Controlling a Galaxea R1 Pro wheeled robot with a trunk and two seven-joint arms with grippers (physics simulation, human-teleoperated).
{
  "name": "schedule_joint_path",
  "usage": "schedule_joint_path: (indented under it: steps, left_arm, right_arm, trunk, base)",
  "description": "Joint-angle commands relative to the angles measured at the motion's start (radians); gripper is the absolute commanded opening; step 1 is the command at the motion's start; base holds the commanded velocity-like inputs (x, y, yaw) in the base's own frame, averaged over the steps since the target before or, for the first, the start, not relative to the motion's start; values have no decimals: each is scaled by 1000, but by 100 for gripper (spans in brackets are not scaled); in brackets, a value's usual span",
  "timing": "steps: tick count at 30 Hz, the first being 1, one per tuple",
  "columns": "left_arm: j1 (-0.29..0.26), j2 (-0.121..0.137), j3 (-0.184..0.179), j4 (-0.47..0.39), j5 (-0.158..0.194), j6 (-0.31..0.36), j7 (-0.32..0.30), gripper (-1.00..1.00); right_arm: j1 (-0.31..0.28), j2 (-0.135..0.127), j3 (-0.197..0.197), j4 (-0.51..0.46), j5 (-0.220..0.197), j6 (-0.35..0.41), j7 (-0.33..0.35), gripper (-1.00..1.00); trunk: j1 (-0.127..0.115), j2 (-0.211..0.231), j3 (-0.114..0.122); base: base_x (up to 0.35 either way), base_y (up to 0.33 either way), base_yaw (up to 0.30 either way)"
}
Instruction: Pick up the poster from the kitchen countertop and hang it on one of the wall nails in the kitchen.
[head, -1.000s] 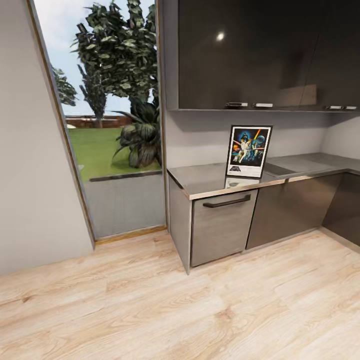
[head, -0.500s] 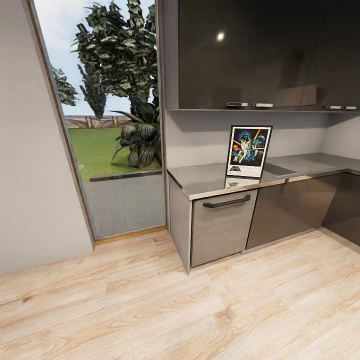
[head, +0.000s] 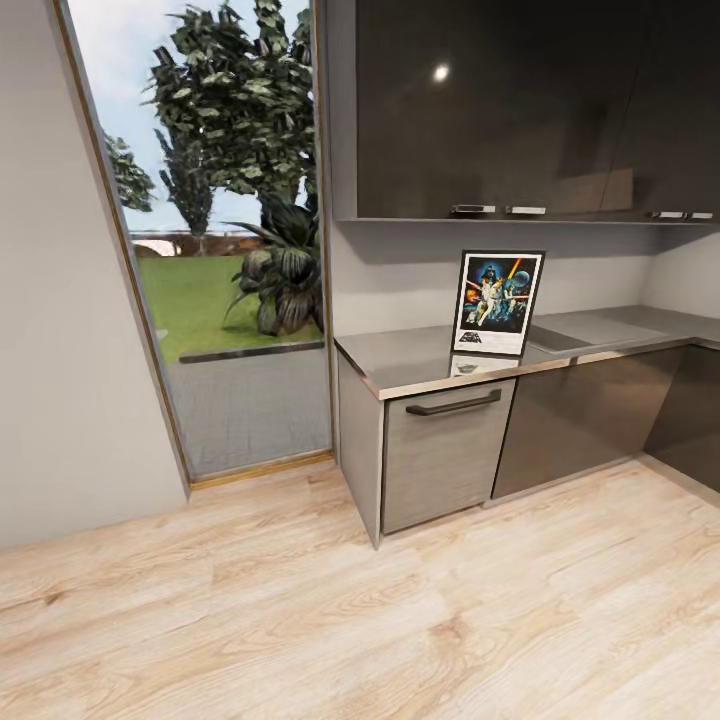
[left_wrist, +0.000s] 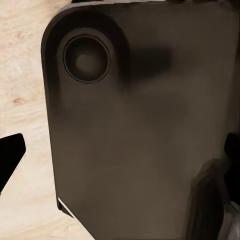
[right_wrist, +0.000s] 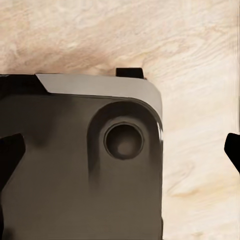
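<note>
Poster (head: 498, 302) upright on kitchen countertop (head: 410, 360) — both pincers' opening impossible to tell.

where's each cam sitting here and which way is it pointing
Head view: on the robot's head, facing forward and down at the poster standing on the kitchen countertop, beside a tall window.
Left wrist view: on the left arm, looking down at a dark robot body panel above the wood floor.
Right wrist view: on the right arm, looking down at a similar panel.
All three share the wood floor.
</note>
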Motion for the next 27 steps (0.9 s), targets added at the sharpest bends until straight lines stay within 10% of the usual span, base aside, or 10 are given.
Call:
schedule_joint_path:
  steps: [1,6,7,8,27]
  left_arm:
    - [1,0,1,-8,0,-1,0,100]
    - [1,7,2,-36,-2,-1,-1,100]
    - [1,7,2,-450,-2,-1,-2,100]
    - [1,9,2,-496,-2,-1,-2,100]
    - [1,13,9,-585,-2,-127,-1,100]
  right_arm:
    - [-2,-1,-1,-5,0,-9,-1,100]
    - [-6,-11,-2,-33,1,-37,-1,100]
    - [-6,-13,-3,-395,1,-49,-1,100]
    - [-6,-18,-3,-425,1,-51,-2,100]
    - [-7,-49,-3,-472,7,-57,-4,100]
  trunk:
    - [0,0,-1]
    - [0,0,-1]
    - [0,0,-1]
    - [0,0,-1]
    - [0,0,-1]
  base:
    - [0,0,0]
    - [0,0,0]
    - [0,0,0]
    - [0,0,0]
    - [0,0,0]
